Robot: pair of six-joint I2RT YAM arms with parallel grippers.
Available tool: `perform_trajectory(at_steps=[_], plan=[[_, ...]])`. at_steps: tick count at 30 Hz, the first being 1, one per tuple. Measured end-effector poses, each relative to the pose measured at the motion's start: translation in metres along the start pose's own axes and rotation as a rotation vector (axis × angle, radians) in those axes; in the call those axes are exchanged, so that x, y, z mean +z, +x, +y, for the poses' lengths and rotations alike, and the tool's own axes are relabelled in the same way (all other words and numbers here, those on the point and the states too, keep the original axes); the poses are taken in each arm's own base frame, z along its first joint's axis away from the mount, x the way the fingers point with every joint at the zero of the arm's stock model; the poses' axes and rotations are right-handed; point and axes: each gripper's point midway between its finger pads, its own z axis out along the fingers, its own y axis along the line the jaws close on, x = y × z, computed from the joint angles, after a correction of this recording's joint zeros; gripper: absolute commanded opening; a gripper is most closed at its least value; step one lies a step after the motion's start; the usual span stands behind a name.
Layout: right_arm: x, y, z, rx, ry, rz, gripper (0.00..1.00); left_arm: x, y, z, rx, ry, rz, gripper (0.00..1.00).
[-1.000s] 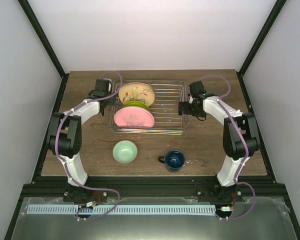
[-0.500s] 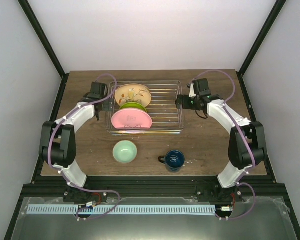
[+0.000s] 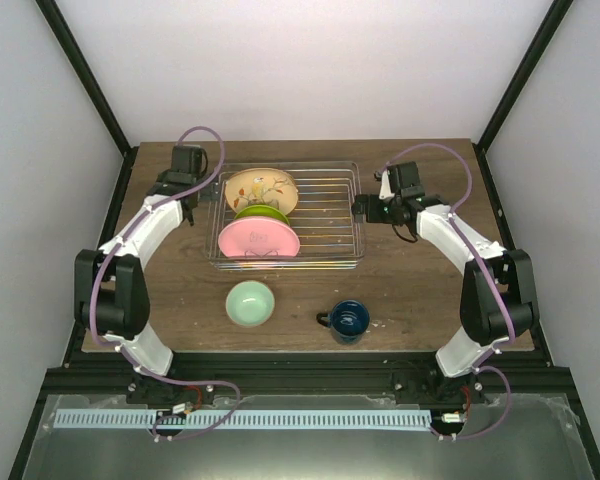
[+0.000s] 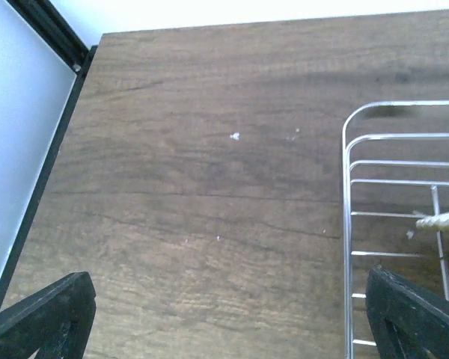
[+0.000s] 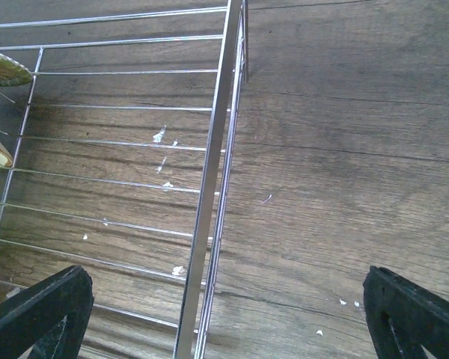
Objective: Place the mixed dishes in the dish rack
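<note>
The silver wire dish rack (image 3: 330, 266) sits at the far middle of the table. The cream floral plate (image 3: 261, 188), lime-green plate (image 3: 263, 213) and pink plate (image 3: 259, 240) stand in its left half. The mint-green bowl (image 3: 250, 303) and the dark blue mug (image 3: 348, 320) stand on the table in front of the rack. My left gripper (image 3: 190, 205) is open and empty over bare wood (image 4: 232, 321), just left of the rack's far left corner (image 4: 346, 224). My right gripper (image 3: 366, 208) is open and straddles the rack's right rim (image 5: 213, 164).
Black frame posts (image 3: 80, 90) stand at both back corners, and a black rail (image 4: 45, 172) runs along the table's left edge. White crumbs (image 5: 159, 136) lie on the wood under the rack's right side.
The rack with its three plates has shifted a little to the left. My left gripper moved left and back, off the rack. My right gripper moved up and slightly back.
</note>
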Motion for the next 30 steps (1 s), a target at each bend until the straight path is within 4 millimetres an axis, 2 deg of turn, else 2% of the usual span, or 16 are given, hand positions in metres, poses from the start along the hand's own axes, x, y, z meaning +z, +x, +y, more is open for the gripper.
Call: perform_trajectory(at_steps=[5,8,12,15,17,20,25,30], plan=[[-0.001,0.0,-0.001,-0.003,0.004,-0.005,1.0,-0.004,-0.011,-0.004,-0.035,0.043,-0.03,1.0],[-0.002,-0.002,-0.001,-0.004,0.008,-0.011,1.0,-0.016,-0.018,-0.005,-0.06,0.072,-0.054,1.0],[-0.005,-0.004,-0.002,-0.005,0.014,-0.023,1.0,-0.06,-0.038,0.005,-0.114,0.112,-0.152,1.0],[-0.007,-0.006,-0.002,-0.003,0.019,-0.034,1.0,-0.106,-0.051,0.014,-0.154,0.144,-0.247,1.0],[-0.008,-0.007,-0.002,0.0,0.022,-0.036,1.0,-0.135,-0.053,0.01,-0.16,0.176,-0.296,1.0],[-0.008,-0.006,-0.003,0.009,0.026,-0.035,1.0,-0.16,-0.038,-0.013,-0.131,0.244,-0.305,1.0],[-0.008,-0.006,-0.004,0.022,0.031,-0.034,1.0,-0.181,0.008,-0.056,-0.051,0.364,-0.234,1.0],[-0.008,-0.002,-0.008,0.031,0.053,-0.02,1.0,-0.208,0.035,-0.093,0.041,0.492,-0.189,1.0]])
